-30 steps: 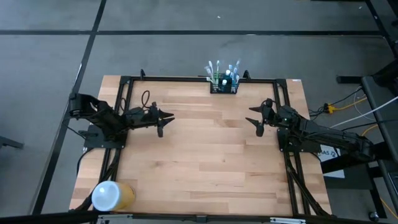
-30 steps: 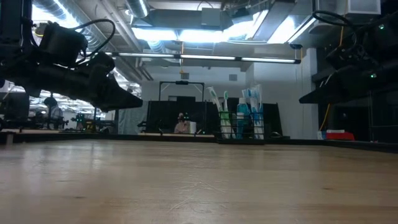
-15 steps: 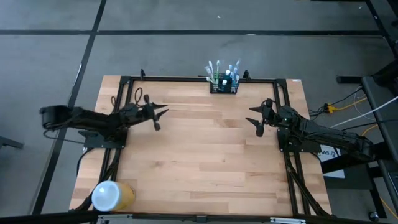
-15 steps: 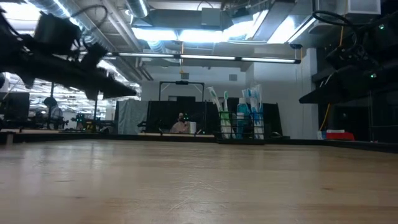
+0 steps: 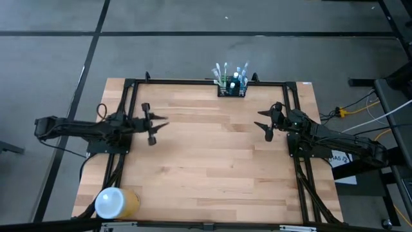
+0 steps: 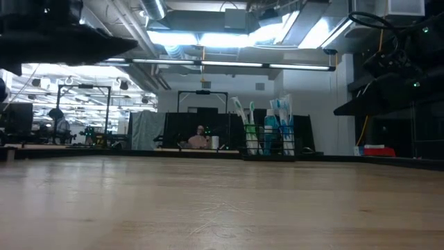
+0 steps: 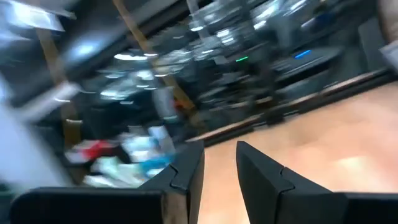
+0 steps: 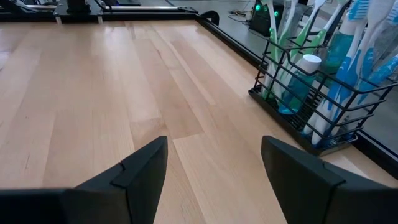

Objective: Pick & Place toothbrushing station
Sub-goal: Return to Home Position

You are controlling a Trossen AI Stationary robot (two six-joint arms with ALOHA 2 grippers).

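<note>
The toothbrushing station (image 5: 232,86), a small black wire rack with toothbrushes and tubes in it, stands on its base at the middle of the table's far edge. It also shows in the low view (image 6: 267,135) and the right wrist view (image 8: 314,93). My left gripper (image 5: 154,124) hovers over the table's left part, well to the left of the rack and nearer the front, empty. A narrow gap shows between its fingers in the left wrist view (image 7: 219,163). My right gripper (image 5: 264,124) is partly open and empty at the right, a short way in front of the rack and to its right (image 8: 214,155).
A yellow cylinder with a white top (image 5: 116,203) lies at the table's near left corner. A black metal frame (image 5: 193,82) runs along the table's far edge and down both sides. The wooden table top (image 5: 212,161) between the arms is bare.
My left arm has drawn back toward the table's left edge and gone up, rising to the top left of the low view. Its gripper has turned about as it went. The right arm and the rack have kept still.
</note>
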